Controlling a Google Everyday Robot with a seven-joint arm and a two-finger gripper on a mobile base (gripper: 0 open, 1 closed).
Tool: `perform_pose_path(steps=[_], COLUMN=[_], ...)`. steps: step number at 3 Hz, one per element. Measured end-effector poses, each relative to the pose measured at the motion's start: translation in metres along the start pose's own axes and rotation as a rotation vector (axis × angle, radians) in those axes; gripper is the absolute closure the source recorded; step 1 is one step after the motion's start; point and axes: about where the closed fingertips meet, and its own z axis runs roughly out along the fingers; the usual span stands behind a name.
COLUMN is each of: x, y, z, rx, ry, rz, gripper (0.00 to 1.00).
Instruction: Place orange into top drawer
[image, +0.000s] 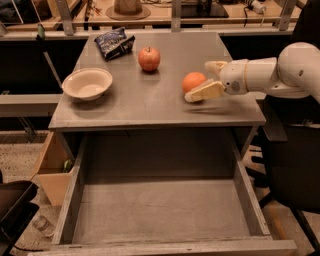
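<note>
The orange (192, 80) sits on the grey table (150, 105) toward its right side. My gripper (199, 80) reaches in from the right at tabletop height. Its fingers are spread apart, the near finger (204, 92) in front of the orange and the far finger (215, 65) behind and to its right. The orange rests on the table between them. The top drawer (160, 205) is pulled out below the tabletop, wide and shallow, with nothing in it.
A red apple (149, 59) stands at the table's back middle, a dark snack bag (115, 43) at the back left, a white bowl (87, 83) on the left. A cardboard box (50, 167) sits left of the drawer, a black chair (295, 165) to the right.
</note>
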Motion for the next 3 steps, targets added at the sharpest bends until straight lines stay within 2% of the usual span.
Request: perform_pose_path(steps=[1,3], x=[0.0018,0.0008], y=[0.0089,0.0113], z=[0.007,0.0123], rx=[-0.043,-0.051], ry=[-0.022,-0.022], rz=[0.018,0.016], gripper=[0.38,0.83])
